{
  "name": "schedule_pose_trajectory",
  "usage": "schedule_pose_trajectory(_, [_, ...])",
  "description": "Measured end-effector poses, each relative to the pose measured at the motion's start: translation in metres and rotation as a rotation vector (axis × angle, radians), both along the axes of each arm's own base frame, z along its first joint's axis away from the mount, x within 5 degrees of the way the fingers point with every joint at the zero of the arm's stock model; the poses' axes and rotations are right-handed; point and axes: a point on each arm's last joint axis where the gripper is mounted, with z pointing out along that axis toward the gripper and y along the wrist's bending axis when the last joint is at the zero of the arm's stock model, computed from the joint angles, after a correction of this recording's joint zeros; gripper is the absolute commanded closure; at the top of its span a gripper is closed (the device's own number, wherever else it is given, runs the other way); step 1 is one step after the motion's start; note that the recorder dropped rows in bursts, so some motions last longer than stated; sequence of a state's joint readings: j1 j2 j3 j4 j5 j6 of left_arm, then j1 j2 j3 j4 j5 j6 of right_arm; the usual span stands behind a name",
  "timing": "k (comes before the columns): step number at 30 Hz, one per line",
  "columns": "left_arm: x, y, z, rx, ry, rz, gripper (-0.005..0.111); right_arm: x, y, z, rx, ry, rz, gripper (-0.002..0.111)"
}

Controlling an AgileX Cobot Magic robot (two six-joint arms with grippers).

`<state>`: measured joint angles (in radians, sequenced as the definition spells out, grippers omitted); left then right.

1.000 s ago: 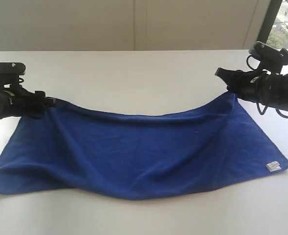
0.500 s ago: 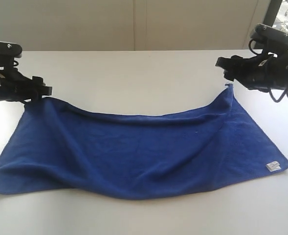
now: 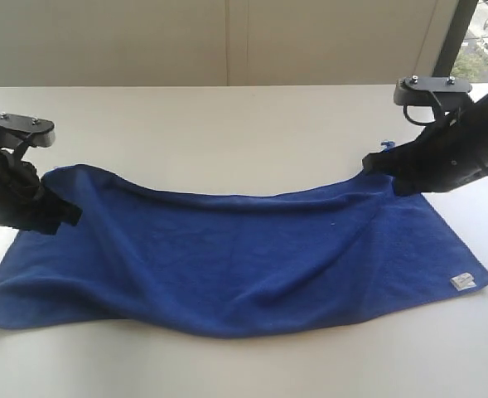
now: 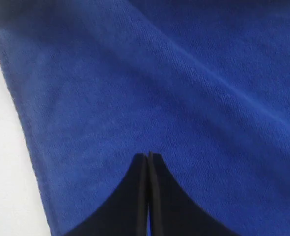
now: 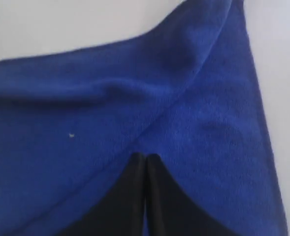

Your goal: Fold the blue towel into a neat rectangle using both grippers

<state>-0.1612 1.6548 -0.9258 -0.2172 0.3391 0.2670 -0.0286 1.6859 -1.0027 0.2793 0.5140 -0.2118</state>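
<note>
The blue towel lies spread lengthwise on the white table, rumpled along its far edge, with its white label at the near right corner. My left gripper is shut and low over the towel's left end, just inside the far left corner. My right gripper is shut over the right end, beside the far right corner, which shows free. In the left wrist view the gripper points at flat cloth. In the right wrist view the gripper meets a crease in the cloth. No cloth shows between either pair of fingers.
A pale wall runs behind the table, and a window is at the back right. Bare tabletop lies beyond the towel's far edge and along its near edge.
Both grippers rose off the towel's far corners, then swung toward the near side over the cloth. The towel has kept its place and shape.
</note>
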Motion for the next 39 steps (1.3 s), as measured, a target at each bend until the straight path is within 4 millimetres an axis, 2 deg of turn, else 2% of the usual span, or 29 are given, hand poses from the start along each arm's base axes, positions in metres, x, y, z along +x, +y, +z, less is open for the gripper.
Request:
schedule_pose_trajectory(4, [-0.015,0.001,-0.002,0.001,0.073,-0.016,0.107,-0.013,0.001,-0.01,0.0,0.076,0.014,0.108])
schedule_pose_trajectory(7, [-0.041,0.005,-0.006,0.005,0.109,-0.018,0.107,-0.033,0.001,-0.017,0.004,0.105,-0.008,0.108])
schedule_pose_trajectory(9, [-0.058,0.008,-0.012,0.01,0.138,-0.017,0.107,-0.044,0.001,-0.022,0.002,0.113,-0.014,0.108])
schedule_pose_trajectory(13, [-0.075,0.012,-0.028,0.023,0.163,-0.004,0.107,-0.052,-0.001,-0.034,-0.009,0.102,-0.032,0.108])
schedule_pose_trajectory(18, [-0.075,0.013,-0.038,0.033,0.143,0.013,0.107,-0.057,-0.003,-0.044,-0.017,0.076,-0.067,0.108])
schedule_pose_trajectory(23, [-0.074,0.013,-0.042,0.038,0.164,0.01,0.107,-0.056,-0.003,-0.069,-0.025,0.149,-0.068,0.108])
schedule_pose_trajectory(39, [-0.079,0.019,-0.043,0.137,0.218,-0.105,0.107,-0.053,-0.012,-0.074,-0.079,0.169,-0.195,0.108])
